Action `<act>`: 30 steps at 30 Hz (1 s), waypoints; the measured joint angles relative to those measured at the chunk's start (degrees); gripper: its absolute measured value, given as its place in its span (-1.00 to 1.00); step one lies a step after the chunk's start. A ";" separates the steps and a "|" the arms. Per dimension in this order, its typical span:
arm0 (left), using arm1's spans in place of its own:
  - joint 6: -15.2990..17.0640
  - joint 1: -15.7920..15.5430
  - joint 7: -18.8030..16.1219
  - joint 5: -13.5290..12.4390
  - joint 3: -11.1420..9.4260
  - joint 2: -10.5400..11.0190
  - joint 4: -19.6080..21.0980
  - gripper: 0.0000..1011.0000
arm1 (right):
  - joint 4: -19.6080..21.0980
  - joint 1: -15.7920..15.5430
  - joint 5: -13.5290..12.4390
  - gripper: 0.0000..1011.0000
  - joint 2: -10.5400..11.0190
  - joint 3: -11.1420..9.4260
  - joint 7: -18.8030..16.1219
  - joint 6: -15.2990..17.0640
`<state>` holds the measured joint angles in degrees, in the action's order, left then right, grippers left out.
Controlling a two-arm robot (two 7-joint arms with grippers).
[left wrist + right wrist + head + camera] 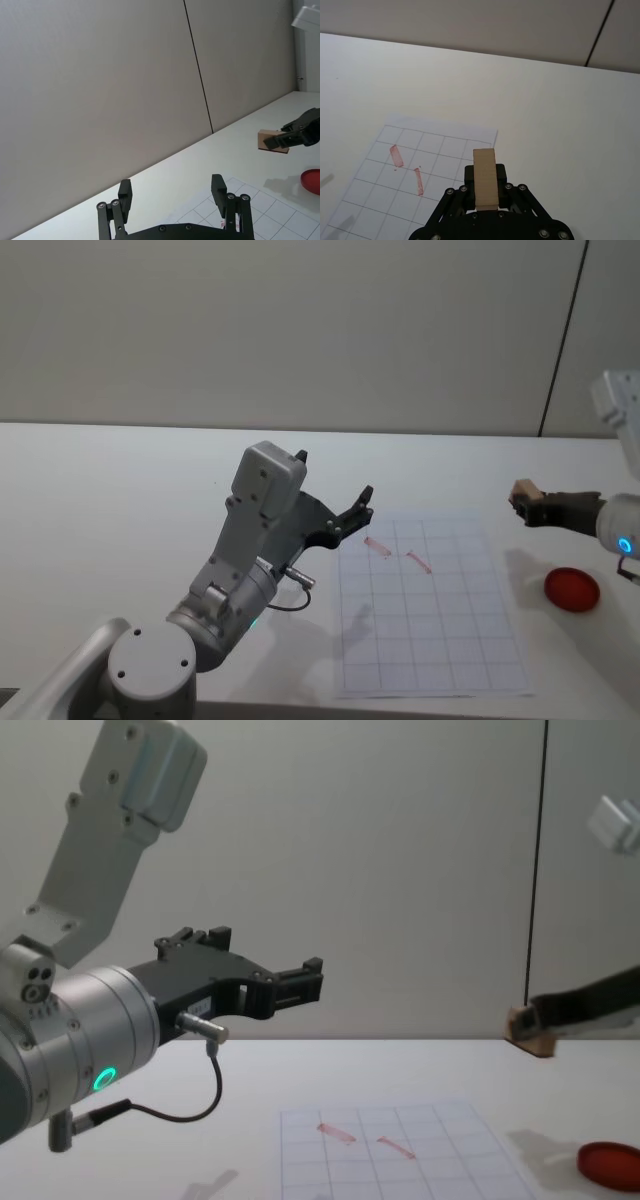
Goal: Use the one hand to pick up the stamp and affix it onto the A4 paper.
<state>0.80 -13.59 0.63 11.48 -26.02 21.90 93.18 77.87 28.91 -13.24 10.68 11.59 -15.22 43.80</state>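
My right gripper pinches the tan wooden block stamp aloft, with the white gridded A4 paper lying leftward below. My left gripper is spread.

a4 paper on table | ink pad right of it | stamp aloft between them

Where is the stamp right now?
In the head view the stamp is on the right, held off the table in the right claw, to the right of the A4 paper and near the red ink pad.
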 joint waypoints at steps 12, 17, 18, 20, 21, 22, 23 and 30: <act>0.00 0.00 0.00 0.00 0.00 0.00 0.00 0.98 | -6.87 7.08 3.84 -0.57 -1.47 1.74 -8.21 2.68; 0.00 0.00 0.00 0.00 0.00 0.00 0.00 0.98 | -8.48 8.72 6.11 -0.57 -1.67 2.57 -11.11 2.99; 0.00 0.00 0.00 0.00 0.00 0.00 0.00 0.98 | -8.63 8.89 6.63 -0.57 -1.67 2.70 -11.67 2.99; 0.00 0.00 -0.01 0.00 0.00 0.00 0.00 0.98 | -8.87 9.18 7.47 -0.57 -1.64 2.97 -12.54 2.98; 0.00 0.00 0.00 0.00 0.00 0.00 0.00 0.98 | -8.97 9.31 7.92 -0.57 -1.62 3.10 -12.99 2.96; 0.00 0.00 -0.01 0.00 0.00 0.00 0.00 0.98 | -9.14 9.59 9.03 -0.57 -1.52 3.46 -14.00 2.81; 0.00 0.00 -0.01 0.00 0.00 0.00 0.00 0.98 | -9.18 9.69 9.56 -0.57 -1.47 3.59 -14.48 2.73; 0.00 0.00 -0.01 0.00 0.00 0.00 0.00 0.98 | -9.21 10.20 15.05 -0.57 -0.66 5.15 -19.13 0.96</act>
<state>0.80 -13.59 0.62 11.48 -26.02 21.89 93.17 68.66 39.11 1.81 10.02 16.74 -34.34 44.76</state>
